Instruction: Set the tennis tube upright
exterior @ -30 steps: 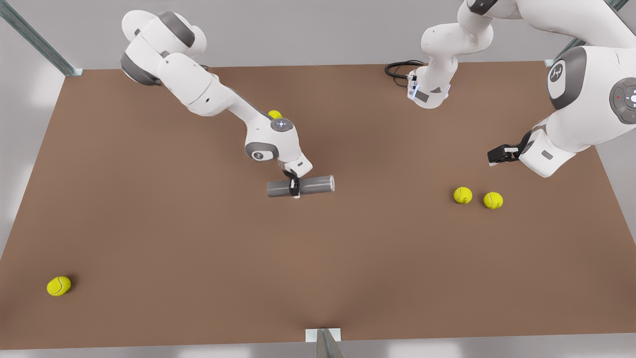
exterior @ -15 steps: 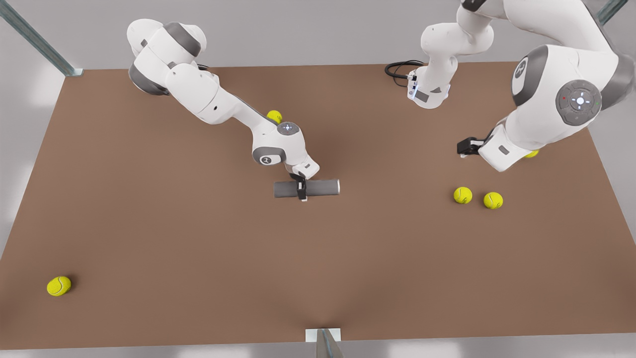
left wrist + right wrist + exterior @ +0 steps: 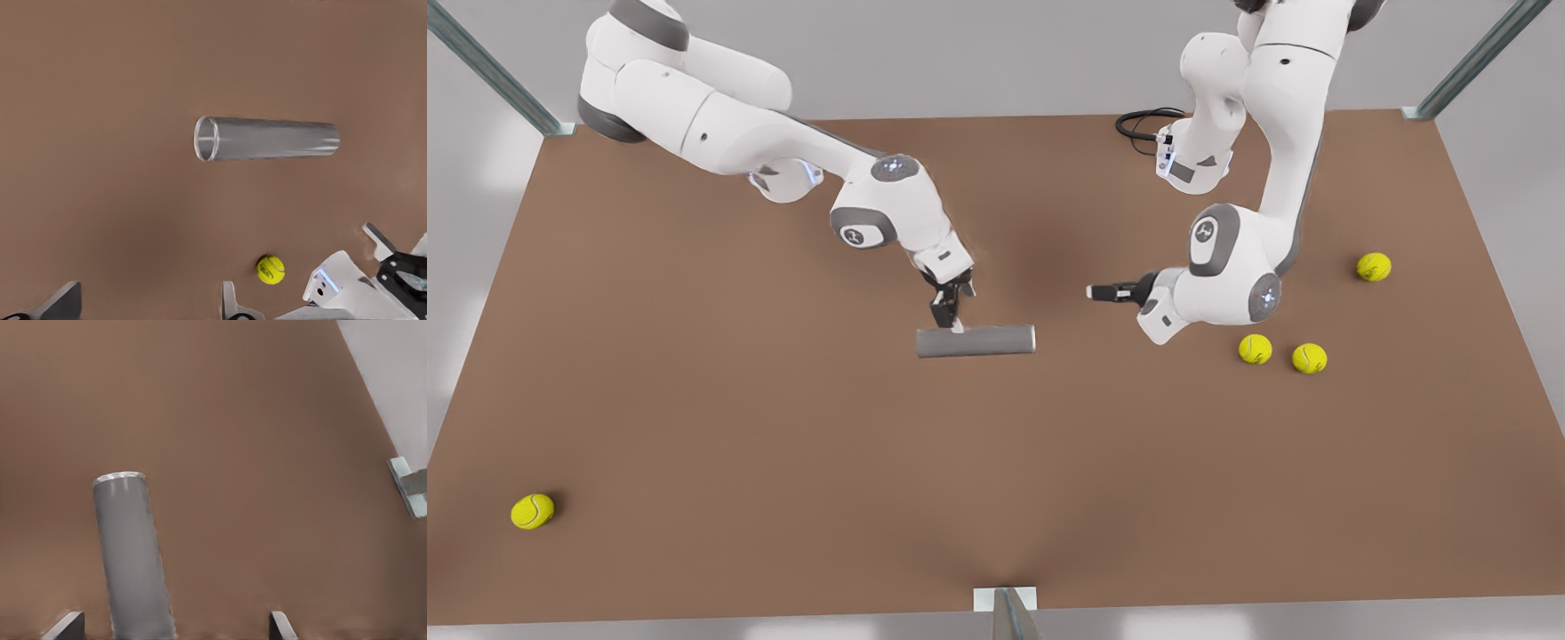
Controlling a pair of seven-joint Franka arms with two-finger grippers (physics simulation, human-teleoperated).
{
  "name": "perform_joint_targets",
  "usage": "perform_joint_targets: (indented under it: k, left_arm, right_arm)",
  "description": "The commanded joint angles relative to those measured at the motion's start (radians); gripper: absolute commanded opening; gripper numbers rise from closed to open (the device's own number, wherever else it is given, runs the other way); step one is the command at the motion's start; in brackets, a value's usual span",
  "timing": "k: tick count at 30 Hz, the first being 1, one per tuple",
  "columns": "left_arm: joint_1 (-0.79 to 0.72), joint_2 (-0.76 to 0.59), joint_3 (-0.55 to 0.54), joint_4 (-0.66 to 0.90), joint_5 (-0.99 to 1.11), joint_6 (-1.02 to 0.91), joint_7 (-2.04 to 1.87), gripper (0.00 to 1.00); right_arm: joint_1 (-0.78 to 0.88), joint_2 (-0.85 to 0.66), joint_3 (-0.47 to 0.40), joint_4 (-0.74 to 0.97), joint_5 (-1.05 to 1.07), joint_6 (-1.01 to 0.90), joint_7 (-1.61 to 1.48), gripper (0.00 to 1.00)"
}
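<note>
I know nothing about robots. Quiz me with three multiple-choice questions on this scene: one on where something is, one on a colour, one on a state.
1. Where is the tennis tube?
A) mid-table
B) in a far corner
C) on the floor
2. What colour is it?
A) yellow
B) grey
C) red
3. How is it?
A) upright
B) lying on its side
C) lifted in the air

1 A: it rests in the middle of the table, just under the open right tool, with the open left tool off its rim end.
2 B: it is grey; the tennis balls are yellow.
3 B: its whole length lies flat.
</note>
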Motion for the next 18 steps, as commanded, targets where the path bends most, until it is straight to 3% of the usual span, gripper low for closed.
perform_joint_targets:
  k: [1, 2, 3, 6, 8, 9, 10, 11, 12, 14, 15, 16, 18]
  left_arm:
    - [0.036, 0.064, 0.001, -0.018, -0.431, 0.253, 0.418, 1.0]
    - [0.046, 0.123, 0.001, -0.036, -0.603, 0.246, 0.631, 1.0]
    - [0.048, 0.147, 0.001, -0.03, -0.605, 0.245, 0.67, 1.0]
    - [0.057, 0.244, -0.008, 0.002, -0.651, 0.248, 0.74, 1.0]
    - [0.02, 0.281, -0.025, 0.03, -0.704, 0.254, 0.756, 1.0]
    - [0.007, 0.284, -0.028, 0.031, -0.709, 0.268, 0.757, 1.0]
    - [0.0, 0.284, -0.036, 0.03, -0.712, 0.282, 0.812, 1.0]
    - [0.002, 0.314, -0.038, 0.041, -0.712, 0.274, 0.846, 1.0]
    - [0.008, 0.328, -0.036, 0.045, -0.706, 0.263, 0.923, 1.0]
    - [0.023, 0.321, -0.031, 0.024, -0.698, 0.174, 0.958, 1.0]
    - [0.048, 0.328, -0.031, -0.004, -0.697, 0.141, 1.114, 1.0]
    - [0.057, 0.33, -0.031, -0.007, -0.703, 0.133, 1.127, 1.0]
    - [0.059, 0.328, -0.057, -0.051, -0.793, 0.124, 1.13, 1.0]
  right_arm:
    - [-0.145, 0.0, 0.049, 0.025, 0.118, -0.268, 0.037, 1.0]
    - [-0.182, 0.003, 0.044, 0.125, 0.144, -0.373, 0.037, 1.0]
    - [-0.199, 0.004, 0.015, 0.222, 0.203, -0.436, 0.034, 1.0]
    - [-0.218, 0.032, -0.086, 0.317, 0.218, -0.437, 0.049, 1.0]
    - [-0.296, 0.031, -0.095, 0.319, 0.252, -0.462, 0.049, 1.0]
    - [-0.299, -0.064, -0.187, 0.317, 0.426, -0.448, 0.026, 1.0]
    - [-0.233, -0.192, -0.395, 0.312, 0.733, -0.41, -0.182, 1.0]
    - [-0.068, -0.302, -0.655, 0.309, 0.862, -0.437, -0.268, 1.0]
    - [0.003, -0.368, -0.77, 0.302, 0.887, -0.474, -0.268, 1.0]
    - [0.015, -0.427, -0.905, 0.299, 1.059, -0.546, -0.351, 1.0]
    - [0.097, -0.454, -1.012, 0.306, 1.059, -0.611, -0.351, 1.0]
    - [0.137, -0.474, -1.062, 0.334, 1.062, -0.684, -0.348, 1.0]
    - [0.141, -0.552, -1.06, 0.32, 1.059, -0.709, -0.342, 1.0]
